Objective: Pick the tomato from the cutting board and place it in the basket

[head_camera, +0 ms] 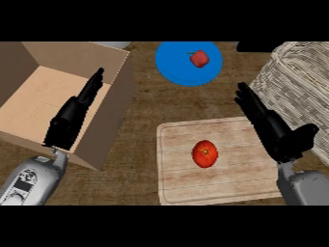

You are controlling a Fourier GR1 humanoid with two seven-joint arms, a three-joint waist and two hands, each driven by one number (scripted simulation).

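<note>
- A woven basket [310, 96] fills the upper right; its right side and top run out of view, so only part of its wall and rim show.
- An open cardboard box [46, 96] sits at the left, cut off by the left edge. The left forearm and hand cover part of its right wall.
- A small grey object at the top edge, just behind the box, is too cut off to identify.
- A dark shape at the top, just left of the basket, cannot be made out.
- A blue plate [188, 63] lies at top centre, its far rim clipped. On it rests a small red fruit or vegetable [199, 58] with a short green stem; its kind is unclear.
- The tomato [204, 154] lies near the middle of the wooden cutting board [217, 161], on the brown surface [142, 125]. It looks slightly taller than wide, its long axis running away from the robot, and a pale mark shows on its top.
- The right hand [277, 131] hovers over the board's right edge, between tomato and basket, well apart from the tomato. Its fingers are straight and released, pointing up and left, thumb spread toward the basket.
- The left hand [73, 116] shows over the box, fingers straight and released, holding nothing.
</note>
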